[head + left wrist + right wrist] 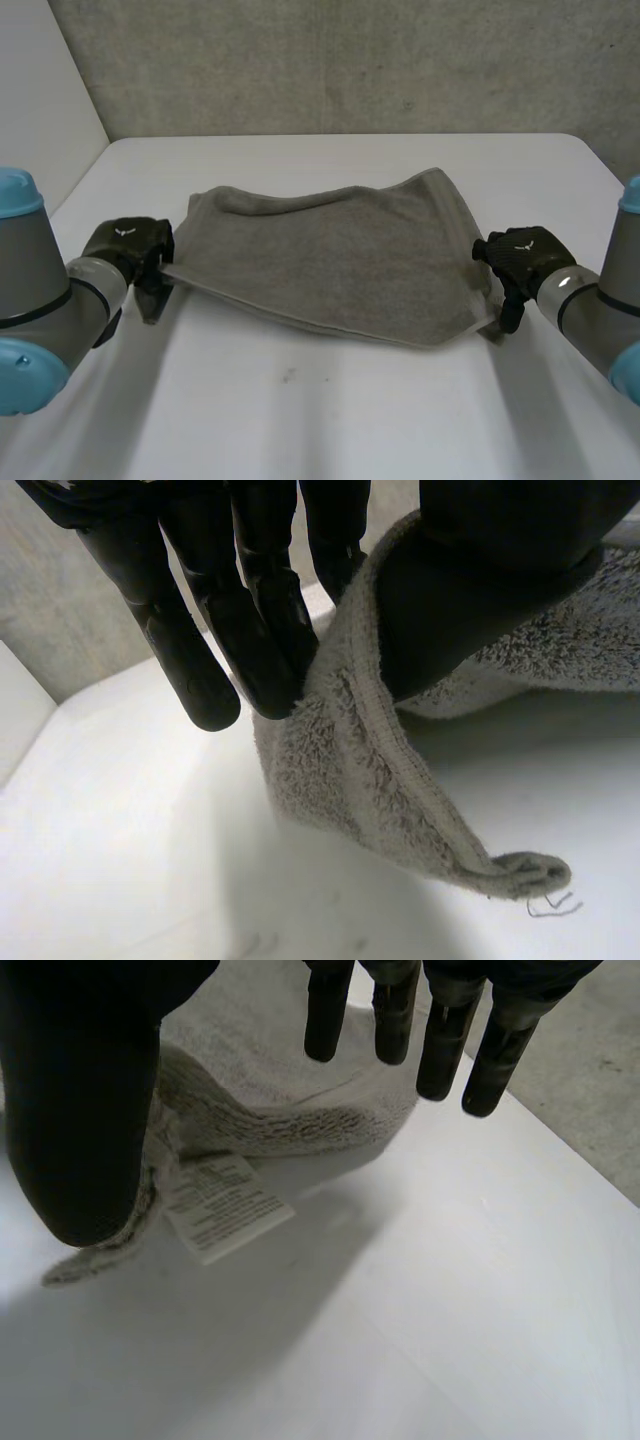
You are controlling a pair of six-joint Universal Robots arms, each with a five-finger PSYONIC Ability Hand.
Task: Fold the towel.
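A grey towel [330, 255] lies folded in half across the white table [330, 410], its open edge nearest me. My left hand [135, 255] is at the towel's near left corner. In the left wrist view its fingers [225, 630] and thumb [490, 580] pinch the towel's hem [350, 770], which hangs lifted off the table. My right hand [520, 262] is at the near right corner. There its fingers [440, 1050] stand straight and well apart from the thumb [80, 1110]. The towel corner [270, 1120], with its white label [225, 1205], rests on the table beside the thumb.
A grey concrete wall [330, 60] rises behind the table's far edge, and a white panel [40, 90] stands at the far left. Bare tabletop stretches in front of the towel and beyond its far edge.
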